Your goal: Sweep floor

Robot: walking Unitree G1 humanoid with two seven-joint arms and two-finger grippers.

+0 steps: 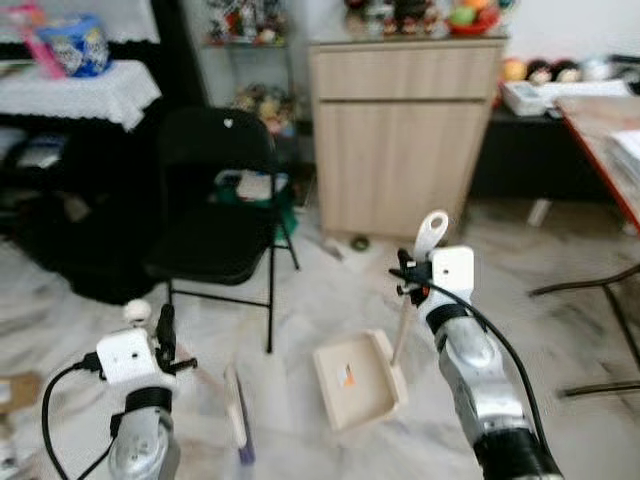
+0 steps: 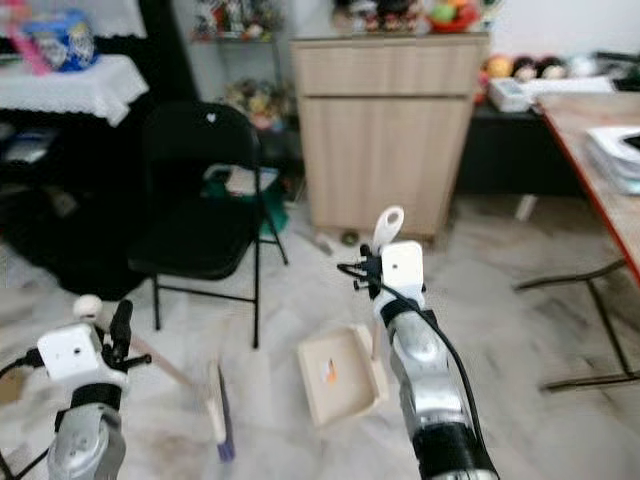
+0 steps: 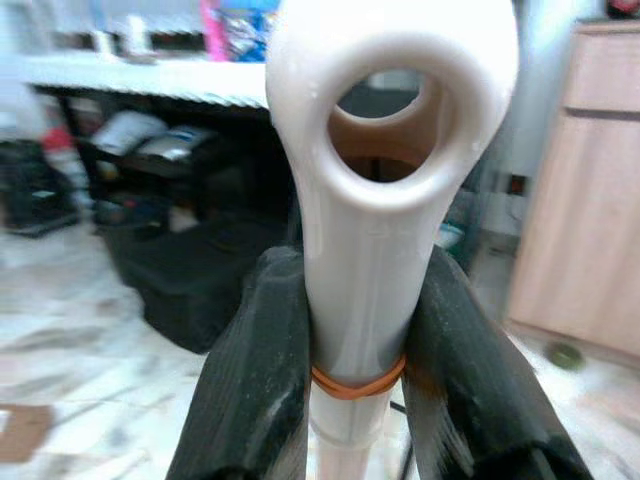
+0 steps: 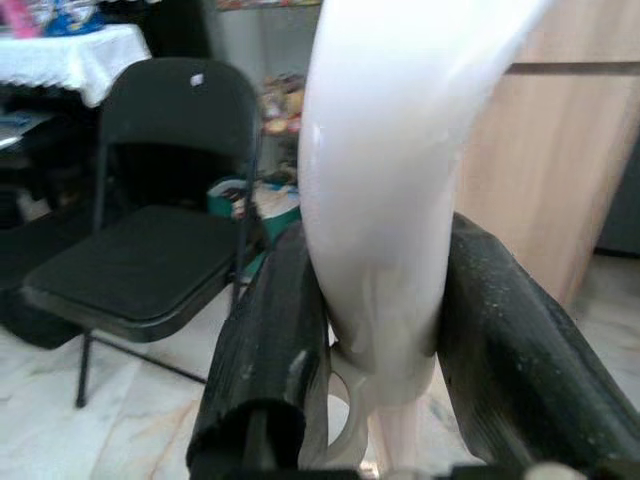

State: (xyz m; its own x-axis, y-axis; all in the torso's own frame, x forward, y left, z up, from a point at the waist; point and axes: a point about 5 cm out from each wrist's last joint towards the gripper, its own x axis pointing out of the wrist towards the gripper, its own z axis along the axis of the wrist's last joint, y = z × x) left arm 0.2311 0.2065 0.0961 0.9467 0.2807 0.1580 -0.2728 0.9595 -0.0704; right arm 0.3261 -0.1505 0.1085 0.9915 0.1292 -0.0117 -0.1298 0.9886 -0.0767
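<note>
My left gripper [image 1: 164, 338] is shut on the pale handle [image 3: 385, 150] of a small broom. The broom's head [image 1: 238, 405] rests on the marble floor just right of that arm. My right gripper [image 1: 413, 270] is shut on the white upright handle [image 4: 390, 180] of a beige dustpan [image 1: 358, 380]. The pan lies on the floor between the two arms, with an orange mark inside it. In the wrist views both handles sit clamped between the black fingers [image 3: 255, 380] [image 4: 265, 370]. A small green object [image 1: 360, 243] lies on the floor by the cabinet.
A black folding chair [image 1: 215, 200] stands ahead to the left. A wooden cabinet [image 1: 400, 130] is straight ahead. A red-edged table [image 1: 600, 140] and thin chair legs [image 1: 590, 290] are on the right. A lace-covered table [image 1: 75, 90] stands far left.
</note>
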